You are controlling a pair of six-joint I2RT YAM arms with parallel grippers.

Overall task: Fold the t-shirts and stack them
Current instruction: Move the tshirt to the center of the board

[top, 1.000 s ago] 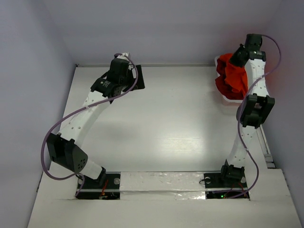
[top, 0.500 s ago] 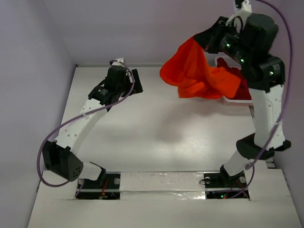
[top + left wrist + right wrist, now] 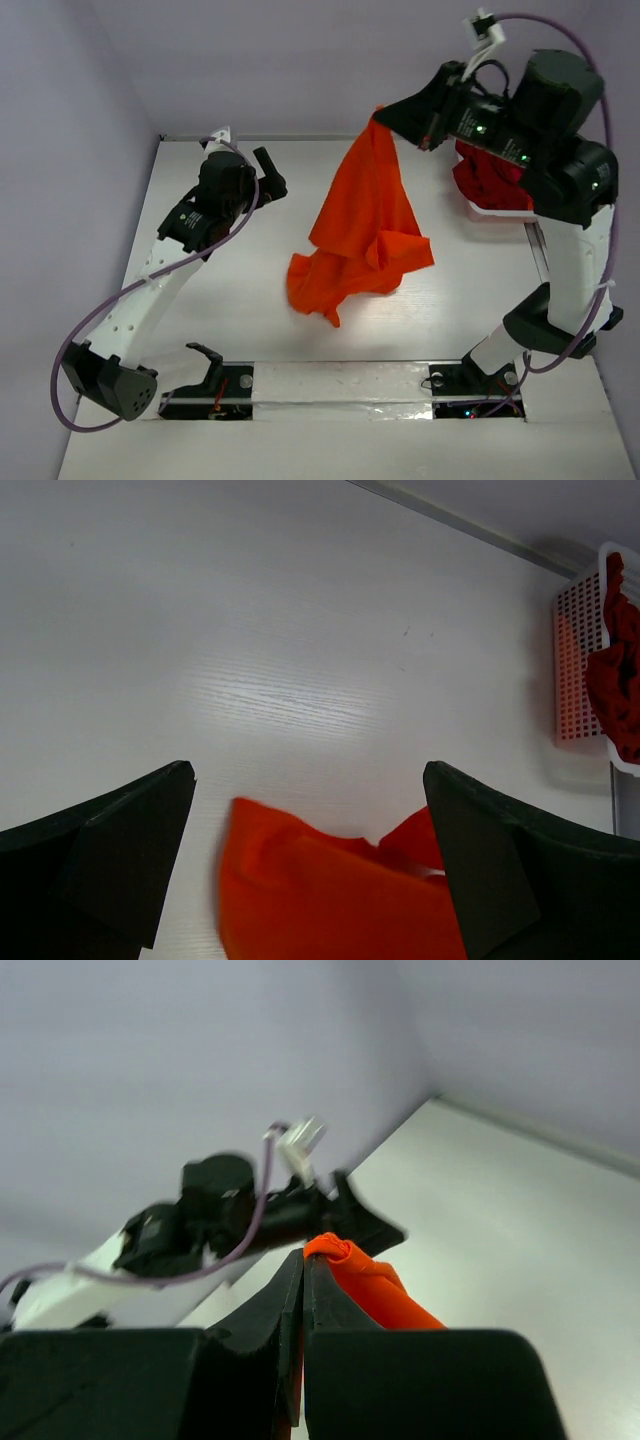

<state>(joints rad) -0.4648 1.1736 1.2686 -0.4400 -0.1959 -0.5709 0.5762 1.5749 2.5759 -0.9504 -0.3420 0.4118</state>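
T-shirt [image 3: 365, 235] dangles from the clenched right hand [image 3: 303, 1260], pinch seen at its wrist and from the top; left hand [image 3: 308, 770] released.

A white bench [image 3: 300, 300] with a faint wood grain fills the middle of the top view, closed in by pale lilac walls [image 3: 300, 60] at the back and on both sides. A white plastic lattice basket [image 3: 487, 208] stands in the far right corner, close to the back wall. A strip of shiny tape [image 3: 340, 385] runs along the near edge
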